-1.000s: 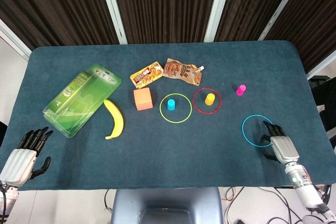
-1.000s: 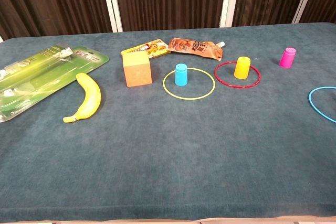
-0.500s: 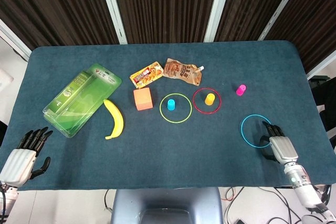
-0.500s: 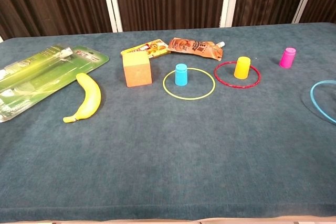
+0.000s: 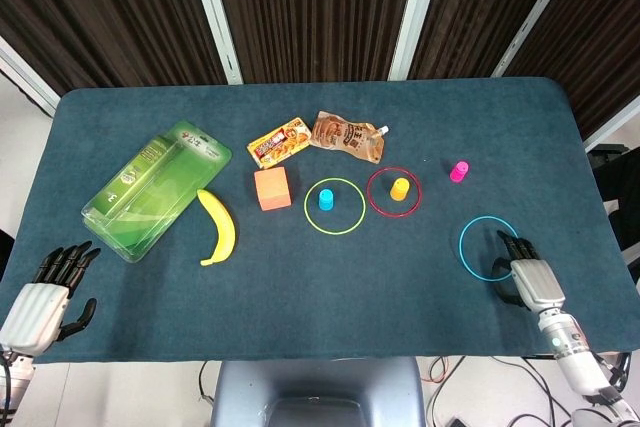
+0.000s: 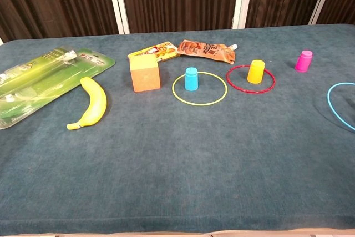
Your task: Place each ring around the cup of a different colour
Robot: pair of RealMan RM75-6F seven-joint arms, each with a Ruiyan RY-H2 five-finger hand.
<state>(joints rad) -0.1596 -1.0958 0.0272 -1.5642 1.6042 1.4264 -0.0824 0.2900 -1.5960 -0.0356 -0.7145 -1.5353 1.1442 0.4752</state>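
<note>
Rings were in three places over the blue cloth of the table (image 5: 420, 277): a yellow ring (image 5: 334, 206) lay flat around the blue cup (image 5: 326, 197), a red ring (image 5: 394, 191) lay flat around the yellow cup (image 5: 400, 187), and a blue ring (image 5: 489, 248) was held slightly off the cloth near the right edge, encircling no cup. The pink cup (image 5: 459, 171) stood upright by itself, apart from the blue ring and further back. In the head view the right hand (image 5: 527, 272) reached into the blue ring at its near right side, dark fingertips (image 5: 510, 243) over the rim; they held the ring, and the chest view showed only the ring's left arc at the frame edge. The left hand (image 5: 45, 292) hovered at the near left corner, fingers apart and holding nothing. An orange cube (image 5: 272, 188) stood just left of the yellow ring, and a banana (image 5: 219, 226) lay further left, beside a long green blister pack (image 5: 156, 188). Behind the cube lay a yellow-orange snack packet (image 5: 279, 142) and a brown spouted pouch (image 5: 346, 136); both carried printed writing, as did the blister pack's white label strip, but none of it was sharp enough to read in either view.
</note>
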